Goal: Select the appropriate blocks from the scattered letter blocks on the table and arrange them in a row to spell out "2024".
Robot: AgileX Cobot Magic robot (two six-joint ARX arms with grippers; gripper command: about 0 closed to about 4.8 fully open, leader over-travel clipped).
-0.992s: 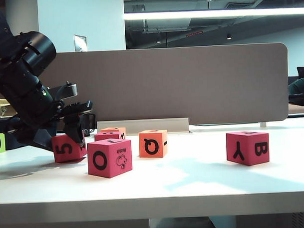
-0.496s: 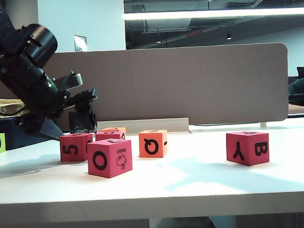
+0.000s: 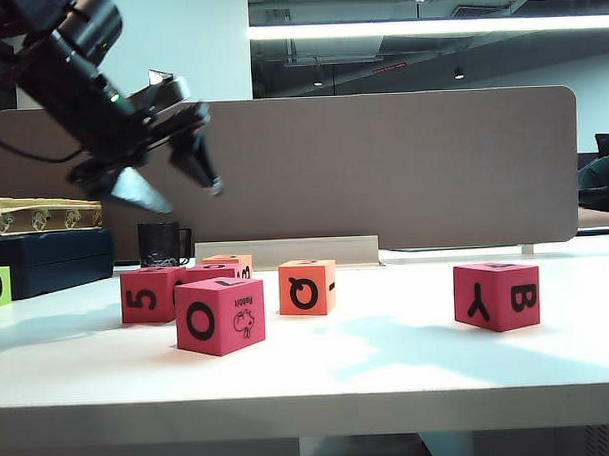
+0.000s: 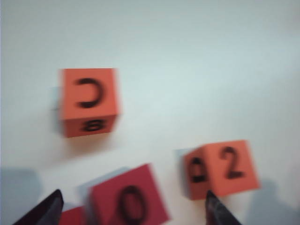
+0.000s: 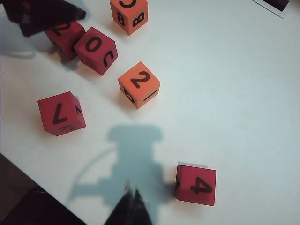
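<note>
The pink-red and orange foam letter cubes (image 5: 138, 84) lie scattered on the white smooth-topped table (image 3: 389, 365); they look light, soft and squashable, best pinched across two opposite flat faces. The left gripper (image 3: 168, 188) hangs wide open and empty above the cluster; the right gripper (image 5: 131, 206), apparently closed, hovers near the "4" cube (image 5: 197, 185).

A: Where do the letter blocks lie on the worktop (image 3: 410, 374)?
B: Scattered, all flat; an orange 2 block (image 5: 139, 84) sits mid-worktop; a red 4 block (image 5: 196, 185) rests well apart from it.
A: And the rest?
B: A red 7 block (image 5: 61, 113) sits alone; a red 0 block (image 5: 95, 50) touches another red block (image 5: 65, 35); an orange block marked B (image 5: 129, 14) lies beyond.
</note>
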